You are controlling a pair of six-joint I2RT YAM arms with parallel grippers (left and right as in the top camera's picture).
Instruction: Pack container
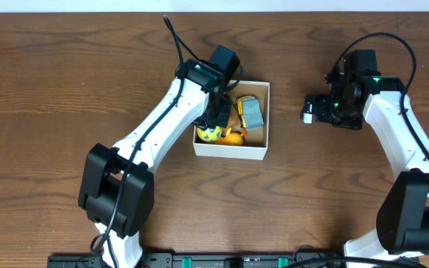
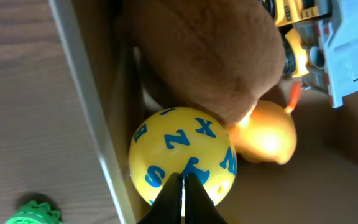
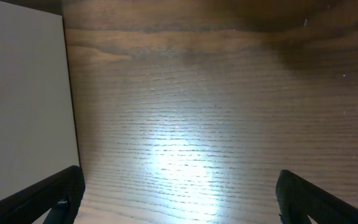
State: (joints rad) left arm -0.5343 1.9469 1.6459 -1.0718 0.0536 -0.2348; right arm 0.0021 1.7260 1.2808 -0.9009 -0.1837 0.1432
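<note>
One left hand [image 2: 184, 185] seemingly inside container [image 1: 229, 152], right hand [image 1: 309, 109] beside it

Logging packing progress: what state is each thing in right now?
Container: open, four toys inside.
Ball: inside, by the wall.
Plush: inside, touching the ball.
Orange toy: inside, beside the ball.
Truck: inside.
Green toy: outside, on the table.
Left gripper: jaws shut, empty, at the ball.
Right gripper: jaws open, empty, over the table.
</note>
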